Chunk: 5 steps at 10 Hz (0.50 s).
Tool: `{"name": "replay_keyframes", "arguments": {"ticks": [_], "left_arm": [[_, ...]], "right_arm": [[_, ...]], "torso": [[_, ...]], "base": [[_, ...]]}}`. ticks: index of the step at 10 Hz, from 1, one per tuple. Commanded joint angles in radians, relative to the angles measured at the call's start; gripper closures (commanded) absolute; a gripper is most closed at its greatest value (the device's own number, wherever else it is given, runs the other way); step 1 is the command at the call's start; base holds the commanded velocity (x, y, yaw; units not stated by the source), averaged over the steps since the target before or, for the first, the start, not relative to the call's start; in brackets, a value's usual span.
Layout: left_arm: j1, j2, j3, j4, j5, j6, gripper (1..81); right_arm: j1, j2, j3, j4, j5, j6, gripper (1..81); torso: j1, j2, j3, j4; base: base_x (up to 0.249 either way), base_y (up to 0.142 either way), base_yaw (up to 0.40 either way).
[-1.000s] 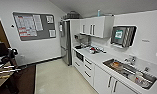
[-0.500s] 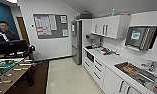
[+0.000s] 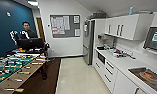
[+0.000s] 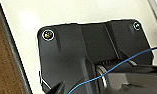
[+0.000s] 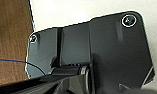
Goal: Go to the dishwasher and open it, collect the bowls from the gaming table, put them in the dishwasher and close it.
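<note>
Everything in my head view has slid to the right since a moment ago, so it is me turning, not the room moving. Now the football table (image 3: 12,67) with its green field and rods sits close on my left, and the person (image 3: 26,31) stands behind it by the blue wall (image 3: 9,27).

On my right runs the long white counter (image 3: 124,63) with drawers under it, a sink (image 3: 147,76) near me, and the tall silver fridge (image 3: 88,41) at the far end. Between them is a pale floor (image 3: 76,75) with a brown strip (image 3: 44,82) beside the football table.

I cannot pick out the dishwasher yet. I cannot spot the bowls either.

What could go wrong? I think the path is narrow. If I turn too wide, my side could bump the rod handles that stick out of the football table. If I swing the other way, I could scrape the drawers.

My wrist views look down at pale floor and brown wood. I cannot tell if either gripper is apart or together, or if it holds anything.
</note>
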Motion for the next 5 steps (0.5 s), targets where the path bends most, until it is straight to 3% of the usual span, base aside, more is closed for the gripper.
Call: {"name": "replay_keyframes", "arguments": {"ticks": [1,3,5], "left_arm": [[-0.053,-0.009,0.004,-0.005,0.050,0.012,1.0],[-0.050,-0.011,0.005,-0.005,0.050,0.012,1.0],[-0.042,-0.013,0.007,-0.005,0.049,0.012,1.0]], "right_arm": [[0.045,-0.076,0.146,-0.021,-0.049,-0.005,1.0],[0.045,-0.126,0.232,-0.022,-0.044,-0.005,1.0],[0.045,-0.115,0.217,-0.022,-0.043,-0.005,1.0]], "torso": [[0.000,0.000,0.000,0.000],[0.000,0.000,0.000,0.000],[0.000,0.000,0.000,0.000]], "base": [[0.000,0.000,0.355],[0.000,0.000,0.355],[0.000,0.000,0.355]]}}
